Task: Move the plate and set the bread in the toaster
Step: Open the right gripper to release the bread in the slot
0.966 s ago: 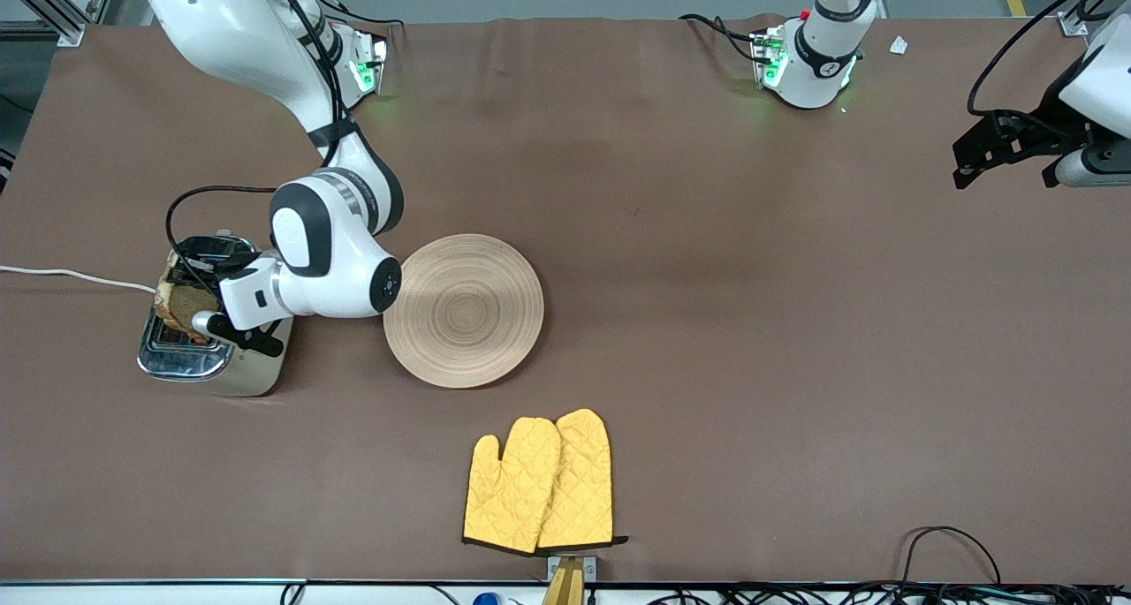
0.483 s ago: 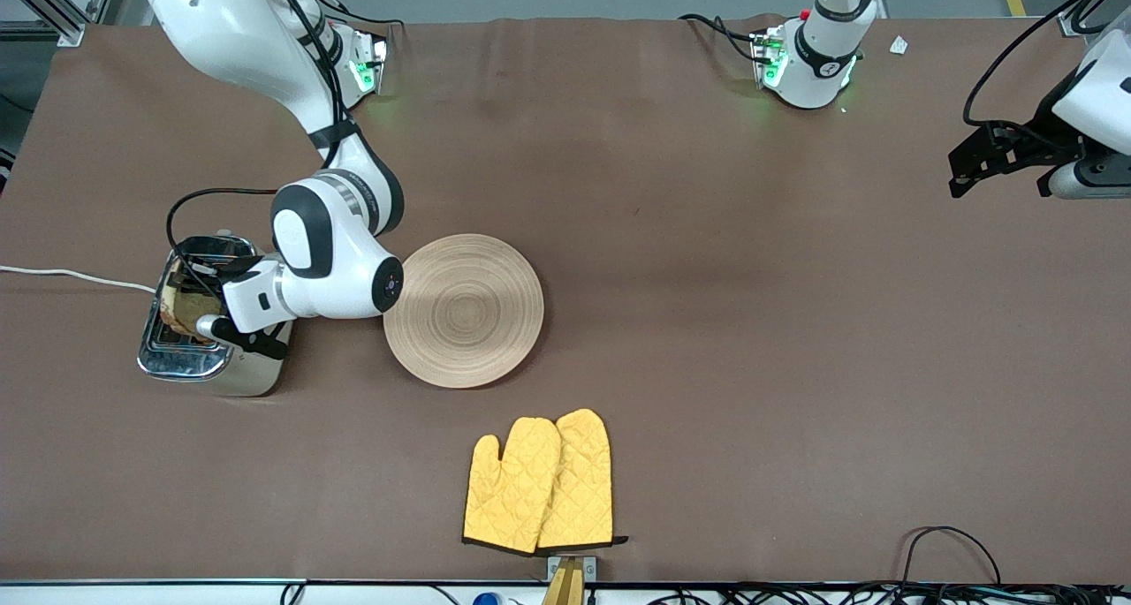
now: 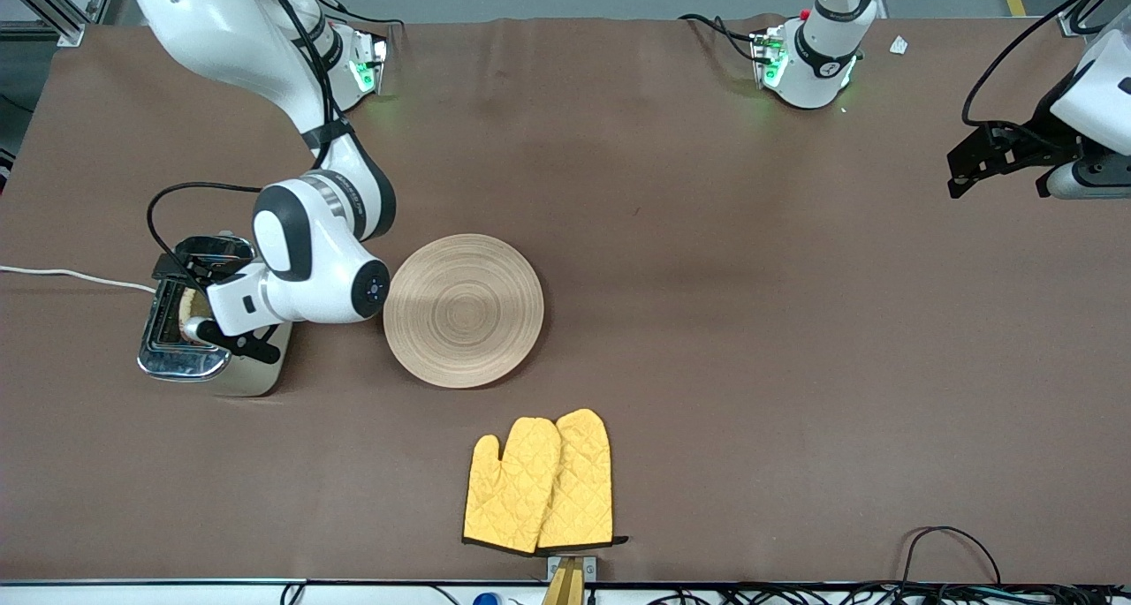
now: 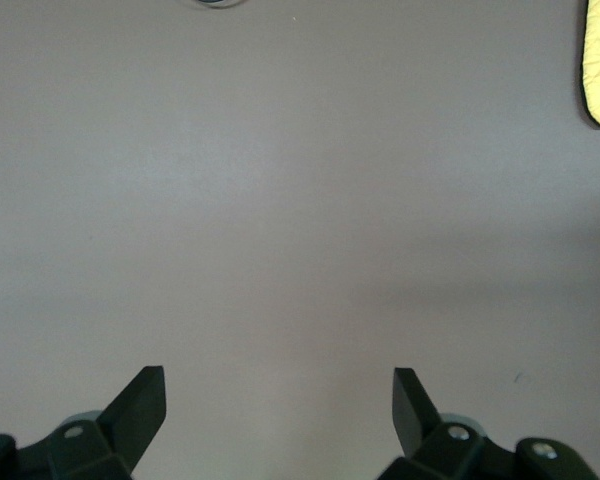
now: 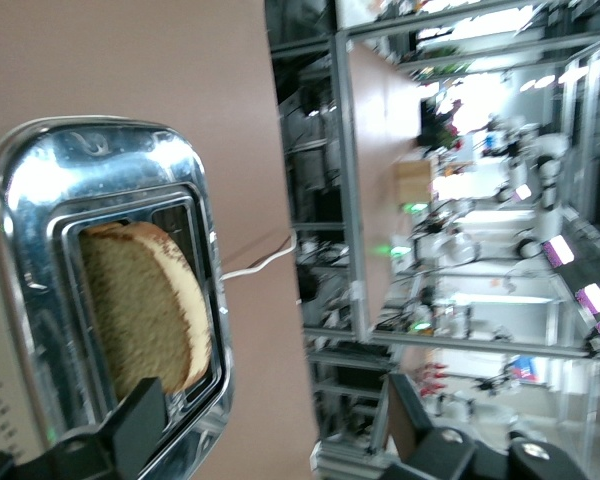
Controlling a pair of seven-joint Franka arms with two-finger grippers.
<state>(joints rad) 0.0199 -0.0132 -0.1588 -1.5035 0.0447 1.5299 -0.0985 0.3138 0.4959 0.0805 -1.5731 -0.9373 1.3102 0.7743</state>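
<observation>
Both jaws spread: right gripper (image 3: 190, 309) over toaster (image 5: 100, 290), bread (image 5: 140, 305) seemingly slotted; left waits.

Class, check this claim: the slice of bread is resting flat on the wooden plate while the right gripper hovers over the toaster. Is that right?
Not quite. The bread is not on the plate, which is bare; the right wrist view shows it standing in a slot of the toaster. The right gripper is indeed over the toaster.
</observation>
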